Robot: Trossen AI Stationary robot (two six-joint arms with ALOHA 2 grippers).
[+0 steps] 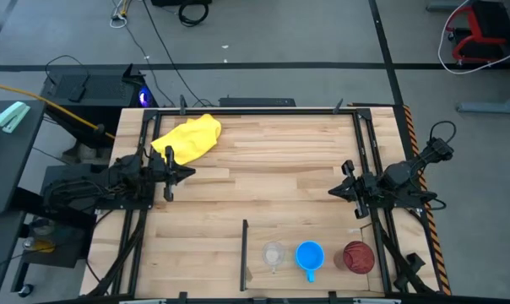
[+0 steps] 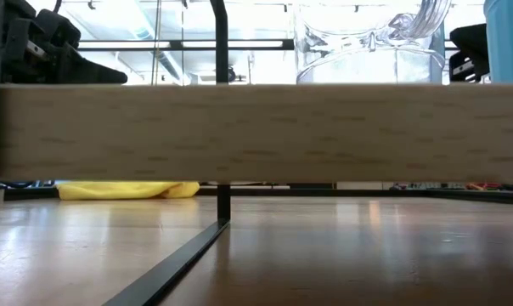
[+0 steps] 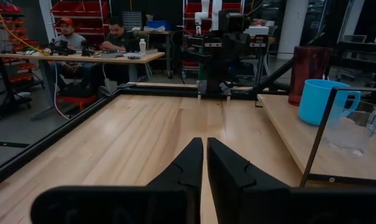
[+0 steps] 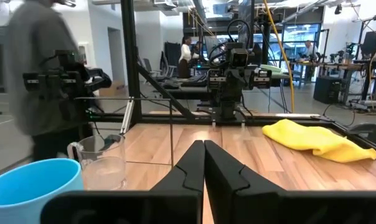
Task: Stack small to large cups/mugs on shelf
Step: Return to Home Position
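Clear plastic cup (image 1: 273, 253), blue mug (image 1: 310, 255), dark-red tumbler (image 1: 358, 257) ranged on shelf (image 1: 259, 277), left gripper (image 1: 191, 173) and right gripper (image 1: 332, 192) clenched, mugs kept well apart from both fingertips.

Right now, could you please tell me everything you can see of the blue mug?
The blue mug is bright blue and opaque, plastic by its look, with one loop handle on its side. It stands upright with its mouth open and looks empty. It sits on the pale wood shelf, in the middle of a row between the clear cup and the dark-red tumbler, with a small gap to each. Only the shelf touches it.
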